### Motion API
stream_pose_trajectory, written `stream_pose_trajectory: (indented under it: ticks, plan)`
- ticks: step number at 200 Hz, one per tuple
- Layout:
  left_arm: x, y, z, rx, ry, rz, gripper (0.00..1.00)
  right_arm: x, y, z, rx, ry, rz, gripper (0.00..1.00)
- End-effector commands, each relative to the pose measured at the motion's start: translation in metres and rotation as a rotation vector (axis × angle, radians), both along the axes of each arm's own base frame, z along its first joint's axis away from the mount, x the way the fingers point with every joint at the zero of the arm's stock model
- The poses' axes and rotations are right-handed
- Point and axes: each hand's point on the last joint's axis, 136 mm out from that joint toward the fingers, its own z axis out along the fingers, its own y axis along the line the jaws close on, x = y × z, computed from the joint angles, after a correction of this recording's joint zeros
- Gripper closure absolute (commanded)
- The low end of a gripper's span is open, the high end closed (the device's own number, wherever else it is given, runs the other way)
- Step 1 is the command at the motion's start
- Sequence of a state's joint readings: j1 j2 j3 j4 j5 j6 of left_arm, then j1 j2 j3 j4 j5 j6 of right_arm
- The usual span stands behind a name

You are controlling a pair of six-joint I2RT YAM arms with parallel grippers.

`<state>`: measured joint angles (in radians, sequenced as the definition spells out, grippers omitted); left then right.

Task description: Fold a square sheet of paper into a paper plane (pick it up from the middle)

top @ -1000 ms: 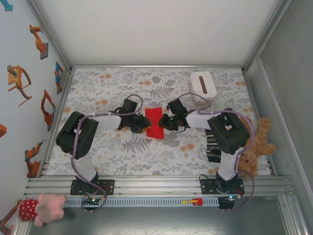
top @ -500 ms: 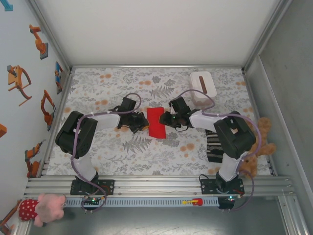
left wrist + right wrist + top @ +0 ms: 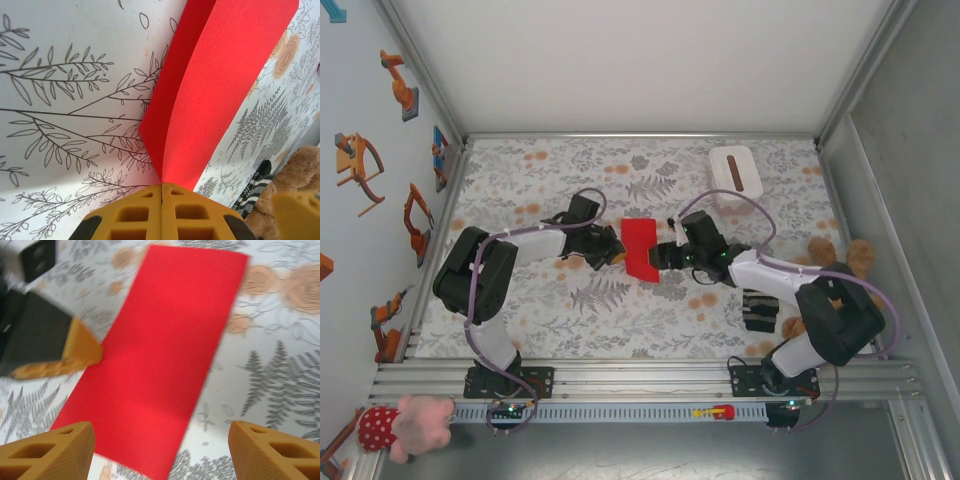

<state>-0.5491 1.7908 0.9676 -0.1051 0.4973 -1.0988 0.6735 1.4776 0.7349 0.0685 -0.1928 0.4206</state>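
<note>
The square sheet of paper (image 3: pixel 641 249) is bright red and lies mid-table on the floral cloth, folded into a narrow rectangle. A paper plane is out of view. My left gripper (image 3: pixel 614 248) is at the sheet's left edge, shut on it. In the left wrist view the two layers of the sheet (image 3: pixel 220 75) rise out of the pinched left gripper (image 3: pixel 161 187). My right gripper (image 3: pixel 666 257) is just right of the sheet and open. In the right wrist view the sheet (image 3: pixel 165 355) lies flat below the open right gripper (image 3: pixel 162 440), whose fingers are clear of it.
A white box (image 3: pixel 735 172) with a dark slot stands at the back right. A dark striped cloth (image 3: pixel 758 308) and a brown teddy (image 3: pixel 840 290) lie at the right edge. A pink plush (image 3: pixel 410 420) sits beyond the front rail on the left. Walls close in the table.
My right gripper has opened, let go of the sheet's right edge and risen. My left gripper has shut on the left edge. The sheet turned slightly.
</note>
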Motion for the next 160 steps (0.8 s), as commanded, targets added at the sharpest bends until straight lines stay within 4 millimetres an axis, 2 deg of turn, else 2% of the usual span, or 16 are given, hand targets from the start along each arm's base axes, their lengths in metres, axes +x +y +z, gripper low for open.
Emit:
stream_pose_trajectory:
  ticks: [1, 28, 79, 117, 144, 160]
  plan:
    - [-0.003, -0.005, 0.015, -0.033, 0.035, 0.021, 0.96, -0.007, 0.018, 0.026, -0.037, -0.209, 0.115, 0.30]
    - [-0.004, -0.006, 0.017, -0.029, 0.049, 0.018, 0.96, -0.024, 0.039, 0.021, -0.117, -0.283, 0.232, 0.33]
    - [-0.006, -0.006, 0.019, -0.031, 0.055, 0.019, 0.96, -0.037, 0.066, -0.004, -0.252, -0.327, 0.360, 0.35]
    - [-0.006, -0.006, 0.019, -0.030, 0.057, 0.012, 0.96, -0.030, 0.067, -0.020, -0.289, -0.352, 0.348, 0.37]
    - [-0.007, -0.006, 0.018, -0.029, 0.060, 0.008, 0.95, -0.033, 0.067, -0.033, -0.335, -0.363, 0.412, 0.46]
    - [-0.008, -0.005, 0.017, -0.024, 0.062, 0.006, 0.95, -0.031, 0.063, -0.035, -0.355, -0.383, 0.413, 0.50]
